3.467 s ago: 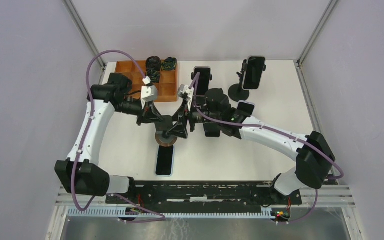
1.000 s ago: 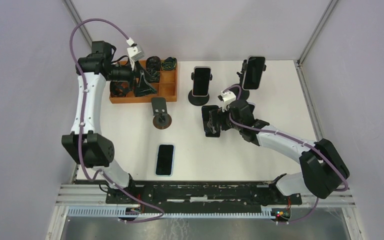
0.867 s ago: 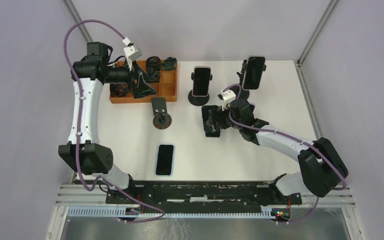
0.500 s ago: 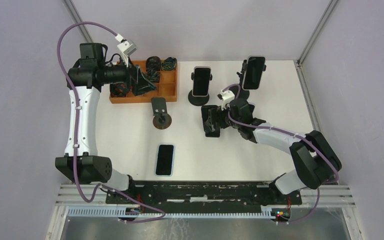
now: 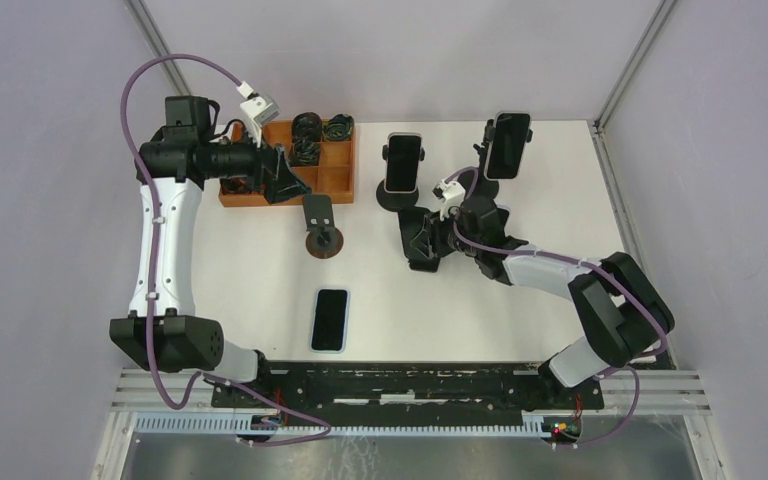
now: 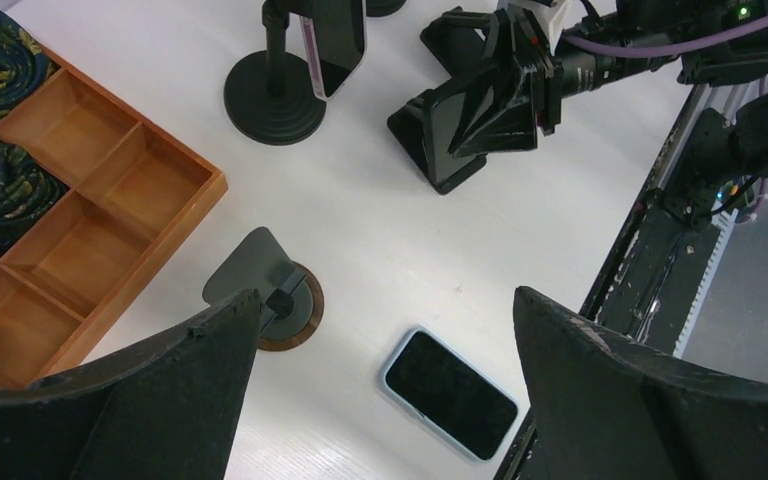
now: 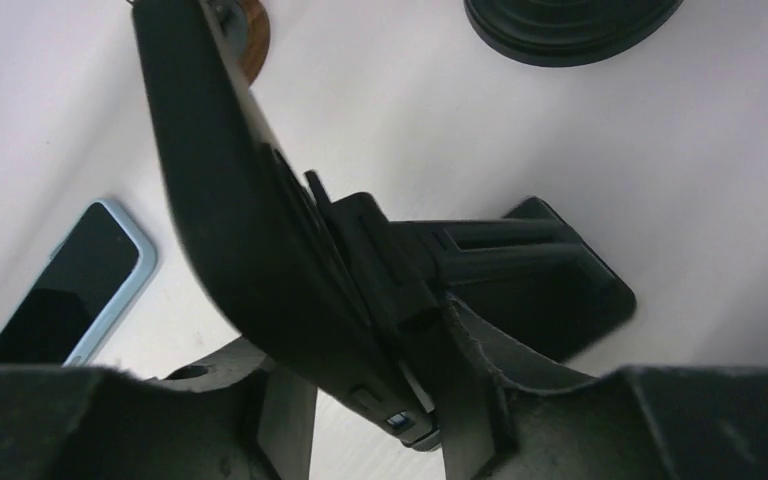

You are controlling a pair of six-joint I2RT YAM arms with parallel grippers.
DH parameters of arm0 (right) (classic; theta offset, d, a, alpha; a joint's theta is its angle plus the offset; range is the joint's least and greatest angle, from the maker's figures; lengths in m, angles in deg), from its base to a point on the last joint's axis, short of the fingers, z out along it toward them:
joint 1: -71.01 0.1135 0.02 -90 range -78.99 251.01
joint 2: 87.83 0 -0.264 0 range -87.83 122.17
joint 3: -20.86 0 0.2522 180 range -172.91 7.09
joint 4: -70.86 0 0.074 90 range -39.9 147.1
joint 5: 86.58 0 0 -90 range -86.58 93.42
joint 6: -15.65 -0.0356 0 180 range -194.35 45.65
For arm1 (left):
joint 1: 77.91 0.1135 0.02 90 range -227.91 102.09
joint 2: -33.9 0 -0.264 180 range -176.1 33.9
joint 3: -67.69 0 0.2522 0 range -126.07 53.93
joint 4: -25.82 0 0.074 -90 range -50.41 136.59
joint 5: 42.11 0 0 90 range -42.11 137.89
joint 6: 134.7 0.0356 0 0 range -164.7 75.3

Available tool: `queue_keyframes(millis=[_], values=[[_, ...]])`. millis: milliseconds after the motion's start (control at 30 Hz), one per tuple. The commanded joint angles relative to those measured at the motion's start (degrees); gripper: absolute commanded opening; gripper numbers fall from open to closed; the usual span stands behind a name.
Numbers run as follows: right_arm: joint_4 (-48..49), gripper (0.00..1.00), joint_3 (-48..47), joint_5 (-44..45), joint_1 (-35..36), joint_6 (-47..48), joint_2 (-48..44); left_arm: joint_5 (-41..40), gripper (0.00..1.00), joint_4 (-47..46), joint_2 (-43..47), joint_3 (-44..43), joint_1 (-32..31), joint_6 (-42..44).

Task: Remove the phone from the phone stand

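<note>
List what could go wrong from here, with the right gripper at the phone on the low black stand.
1. The right gripper straddles the phone low down, close to where the stand cradles it. The fingers may clamp both, so the stand lifts too.
2. The phone leans steeply and offers only thin edges, so it might slip and drop.
3. The round base of a neighbouring stand sits close by, and pulling away may knock it.

Phone (image 7: 230,210) (dark, tilted) on stand (image 7: 550,280)
</note>
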Motion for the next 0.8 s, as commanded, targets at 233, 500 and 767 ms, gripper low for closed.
queue_keyframes(millis=[233, 500, 767], values=[[5.7, 0.09, 1.4, -6.5, -0.6, -1.5, -0.2, 1.8, 1.00, 9.2, 1.2, 2.9, -1.1, 15.3], [12.3, 0.00, 1.5, -21.2, -0.6, -8.6, -2.0, 8.1, 1.00, 12.3, 1.7, 6.7, -2.4, 24.3], [45.2, 0.00, 4.5, -38.4, 0.0, -34.1, -3.0, 14.1, 1.00, 20.1, -1.8, 12.2, -4.2, 42.8]])
